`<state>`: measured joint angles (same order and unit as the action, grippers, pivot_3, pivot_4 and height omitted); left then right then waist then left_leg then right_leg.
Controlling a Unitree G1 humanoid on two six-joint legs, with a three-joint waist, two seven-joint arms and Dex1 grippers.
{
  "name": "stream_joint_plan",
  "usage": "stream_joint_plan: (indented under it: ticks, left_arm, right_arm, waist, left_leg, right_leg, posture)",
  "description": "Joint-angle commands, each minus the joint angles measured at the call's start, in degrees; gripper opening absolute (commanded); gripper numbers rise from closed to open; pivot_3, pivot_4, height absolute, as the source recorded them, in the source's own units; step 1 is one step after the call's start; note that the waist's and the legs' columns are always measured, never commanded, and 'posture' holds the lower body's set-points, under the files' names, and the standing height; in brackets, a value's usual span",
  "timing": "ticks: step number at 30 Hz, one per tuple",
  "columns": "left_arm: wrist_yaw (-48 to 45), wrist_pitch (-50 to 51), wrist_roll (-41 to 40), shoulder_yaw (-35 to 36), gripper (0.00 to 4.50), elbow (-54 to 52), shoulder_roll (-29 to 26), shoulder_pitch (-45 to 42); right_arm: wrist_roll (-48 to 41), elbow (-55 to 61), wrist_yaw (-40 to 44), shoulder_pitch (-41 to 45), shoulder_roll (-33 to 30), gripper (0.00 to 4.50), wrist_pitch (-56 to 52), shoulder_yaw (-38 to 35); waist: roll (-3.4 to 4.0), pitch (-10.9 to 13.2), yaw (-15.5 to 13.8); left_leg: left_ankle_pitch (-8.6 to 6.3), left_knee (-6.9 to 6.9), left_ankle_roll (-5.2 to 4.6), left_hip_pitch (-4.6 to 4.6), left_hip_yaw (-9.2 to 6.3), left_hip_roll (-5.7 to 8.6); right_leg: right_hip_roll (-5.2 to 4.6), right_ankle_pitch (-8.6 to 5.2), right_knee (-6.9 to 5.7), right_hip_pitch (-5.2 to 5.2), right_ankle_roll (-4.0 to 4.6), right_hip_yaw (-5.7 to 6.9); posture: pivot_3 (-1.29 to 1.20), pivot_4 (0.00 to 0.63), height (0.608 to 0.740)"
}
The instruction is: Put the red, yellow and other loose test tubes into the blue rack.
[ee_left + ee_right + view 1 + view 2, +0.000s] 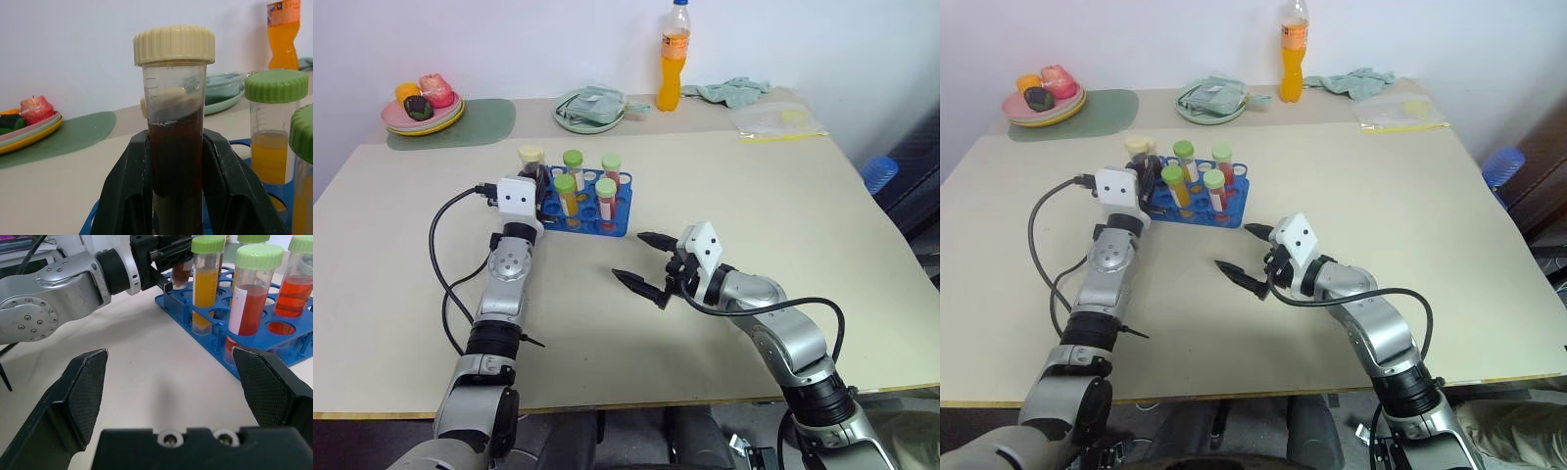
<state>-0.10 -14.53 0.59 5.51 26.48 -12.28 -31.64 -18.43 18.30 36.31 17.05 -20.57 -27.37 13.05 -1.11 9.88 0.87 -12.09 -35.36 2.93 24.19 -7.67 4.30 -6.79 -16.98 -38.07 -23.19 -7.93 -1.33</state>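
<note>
Blue rack [590, 207]: plastic tray with rows of round holes, standing on the beige table [783, 196], toward its far edge and left of the middle. Four green-capped tubes stand upright in it, two with yellow liquid [206, 286] and two with red-orange [250, 298].

Dark tube [175, 132]: clear plastic, cream cap, purple-brown liquid; held upright at the rack's left end, clamped between the two black fingers of the left pincer [537, 186]. Whether its foot sits in a hole cannot be told (the fingers hide the lower part).

Right pincer [641, 260]: spread wide and holding nothing, hovering over bare table nearer the front edge, right of the rack and apart from it.

Other items along the far edge: stacked plates with fruit [423, 106] on a green mat at the far left corner; pale-green plate [589, 110] with a cloth on it; orange drink bottle [674, 57]; crumpled green cloth [732, 90]; clear bag [777, 121].
</note>
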Motion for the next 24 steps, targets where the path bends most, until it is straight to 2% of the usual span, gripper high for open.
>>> stream_joint_plan:
  ticks: [1,8,9,13,17,21,24]
  left_arm:
    - [-0.7,-0.8,-1.5,1.1,0.78,-0.6,0.4,0.2]
    - [0.8,0.4,-3.9,3.5,4.31,-4.1,1.6,2.5]
    - [0.9,0.4,-4.7,4.0,4.46,-4.9,1.8,2.8]
    - [-0.3,1.2,-7.9,5.7,4.46,-12.0,2.1,5.1]
    - [-1.3,7.3,-11.7,9.2,4.46,-25.7,-0.9,10.1]
    - [-9.4,17.5,-17.2,14.0,4.46,-36.3,-11.0,19.1]
    - [-14.4,23.1,-21.7,17.8,4.46,-40.3,-16.6,25.3]
  right_arm:
    - [-0.1,2.8,-0.3,0.3,-0.1,4.50,0.5,-1.0]
    - [-0.3,2.7,0.1,0.5,-0.1,4.50,0.6,-1.0]
    - [-0.4,2.7,0.3,0.5,-0.1,4.50,0.7,-1.0]
    - [-0.6,2.8,1.1,0.6,-0.6,4.50,1.7,-1.7]
    - [-3.4,4.5,3.5,0.6,-2.8,4.50,1.0,-4.6]
    - [-5.6,5.1,5.7,-0.6,-9.0,4.50,-0.9,-11.0]
    - [-6.6,3.1,6.7,-1.5,-13.5,4.50,-1.4,-16.3]
  waist:
    - [0.00,0.0,0.0]
    - [0.00,0.0,0.1]
    - [0.00,0.0,0.2]
    - [0.00,0.0,0.1]
    - [0.00,0.0,0.2]
    - [0.04,0.0,0.3]
    - [0.07,0.0,0.0]
  left_leg:
    - [0.00,-0.01,0.00,0.00,0.00,0.00]
    - [0.00,0.00,0.00,0.00,-0.02,0.00]
    - [0.00,0.00,0.00,0.00,-0.02,-0.01]
    - [0.01,0.00,0.03,0.00,-0.04,-0.02]
    - [0.01,0.01,0.02,0.00,-0.06,-0.02]
    - [-0.01,0.08,-0.01,-0.04,-0.07,-0.06]
    - [-0.03,0.10,-0.05,-0.07,-0.01,-0.07]
  right_leg:
    - [0.00,0.00,0.00,0.01,0.00,0.00]
    - [0.00,0.00,0.00,0.00,0.00,0.00]
    - [0.01,0.00,-0.01,-0.01,0.00,0.00]
    - [0.00,0.00,0.00,-0.01,0.00,-0.01]
    - [0.00,0.00,0.00,-0.02,0.00,-0.02]
    - [0.02,-0.01,0.00,-0.02,0.01,-0.05]
    - [0.02,-0.01,0.04,0.02,0.02,-0.06]
  posture:
    - [0.00,0.150,0.740]
    - [0.00,0.150,0.740]
    - [0.00,0.150,0.740]
    - [0.00,0.150,0.740]
    - [0.00,0.150,0.740]
    - [0.00,0.150,0.740]
    - [0.00,0.150,0.740]
